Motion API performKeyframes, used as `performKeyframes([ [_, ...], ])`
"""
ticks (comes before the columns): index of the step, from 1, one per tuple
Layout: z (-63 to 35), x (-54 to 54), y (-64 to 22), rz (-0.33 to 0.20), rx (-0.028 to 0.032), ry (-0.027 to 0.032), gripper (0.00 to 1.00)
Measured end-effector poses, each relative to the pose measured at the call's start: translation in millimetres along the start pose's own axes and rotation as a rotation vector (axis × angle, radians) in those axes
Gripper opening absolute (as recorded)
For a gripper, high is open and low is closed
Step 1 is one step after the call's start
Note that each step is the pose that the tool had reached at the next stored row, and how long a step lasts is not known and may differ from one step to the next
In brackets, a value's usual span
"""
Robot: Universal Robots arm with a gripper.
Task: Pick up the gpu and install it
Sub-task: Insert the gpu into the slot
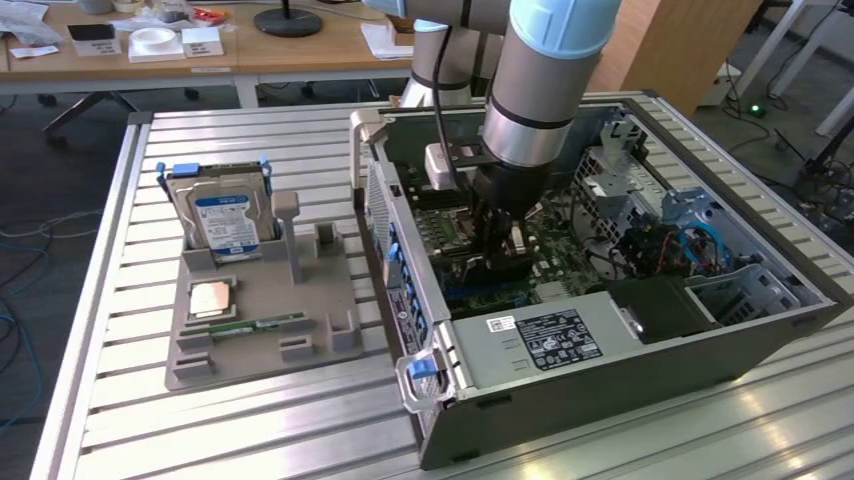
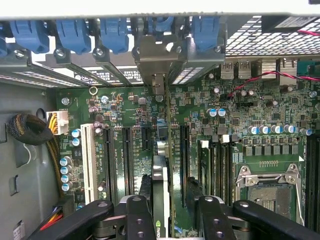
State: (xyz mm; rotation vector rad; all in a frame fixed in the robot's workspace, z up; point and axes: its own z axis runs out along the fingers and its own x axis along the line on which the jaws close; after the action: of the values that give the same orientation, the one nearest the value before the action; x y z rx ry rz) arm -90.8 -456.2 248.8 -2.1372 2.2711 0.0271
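Note:
The gpu (image 2: 160, 172) stands edge-on in a motherboard (image 2: 120, 107) slot, a thin black card. Its silver bracket (image 2: 158, 82) meets the rear slot openings of the case. My gripper (image 2: 172, 216) is open just above the card's near end, with one black finger (image 2: 136, 212) close beside the card and the other a little way off on the opposite side. In the exterior view the gripper (image 1: 505, 250) reaches down into the open computer case (image 1: 601, 350), over the motherboard, and covers most of the card.
At the exterior view's left, a grey fixture tray (image 1: 267, 340) carries an upright hard drive (image 1: 224, 222), a CPU chip (image 1: 211, 298) and a green memory stick (image 1: 254, 326). Inside the case are the power supply (image 1: 547, 335), the CPU socket (image 2: 265, 187), blue latches (image 2: 75, 35) and a cable bundle (image 2: 30, 130).

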Motion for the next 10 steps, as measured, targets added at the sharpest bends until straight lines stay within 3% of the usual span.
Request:
performKeyframes([
  [10, 0.0, -0.3, 0.0, 0.0, 0.0, 0.0, 0.4],
])
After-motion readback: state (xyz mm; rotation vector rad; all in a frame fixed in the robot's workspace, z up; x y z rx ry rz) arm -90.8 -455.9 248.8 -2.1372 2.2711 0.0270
